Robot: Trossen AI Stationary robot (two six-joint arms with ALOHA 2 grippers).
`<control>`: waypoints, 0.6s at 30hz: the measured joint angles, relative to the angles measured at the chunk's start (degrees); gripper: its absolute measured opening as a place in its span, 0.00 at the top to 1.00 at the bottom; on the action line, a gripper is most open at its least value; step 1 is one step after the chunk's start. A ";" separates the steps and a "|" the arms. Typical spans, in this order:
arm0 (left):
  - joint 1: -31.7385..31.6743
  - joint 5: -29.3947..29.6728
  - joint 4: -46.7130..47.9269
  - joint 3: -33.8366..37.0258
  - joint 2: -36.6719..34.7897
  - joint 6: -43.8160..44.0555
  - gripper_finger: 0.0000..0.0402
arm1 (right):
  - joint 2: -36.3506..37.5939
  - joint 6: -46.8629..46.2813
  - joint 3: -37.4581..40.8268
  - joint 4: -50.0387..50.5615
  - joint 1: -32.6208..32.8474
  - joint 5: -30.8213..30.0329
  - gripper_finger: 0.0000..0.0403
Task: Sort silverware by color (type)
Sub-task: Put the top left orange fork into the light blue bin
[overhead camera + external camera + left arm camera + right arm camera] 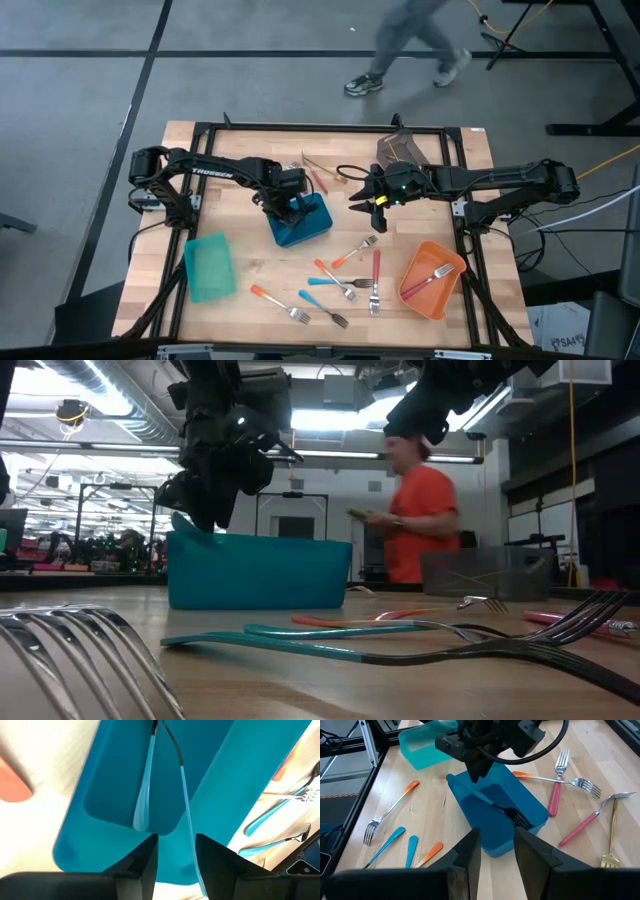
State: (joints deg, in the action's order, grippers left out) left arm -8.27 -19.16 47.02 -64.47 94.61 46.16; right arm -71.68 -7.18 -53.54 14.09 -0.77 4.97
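Bright overhead light, blurred foreground.

Grey floor [90, 60] with dark seams surrounds the table; ceiling lights [330, 418] glow above a person in orange [420, 520].

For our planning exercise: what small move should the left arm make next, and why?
Probably raise the left end effector straight up, clear of the blue bin: its fingers are apart, and a blue-handled fork appears to lie released inside the bin.
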 joint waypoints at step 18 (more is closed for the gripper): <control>-5.39 2.21 -5.46 -0.39 -6.99 -3.40 0.70 | 0.00 0.00 -0.02 1.22 0.02 -0.02 0.73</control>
State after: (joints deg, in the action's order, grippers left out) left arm -13.66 -16.95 41.56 -64.86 87.62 42.76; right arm -71.68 -7.18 -53.56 15.31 -0.75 4.95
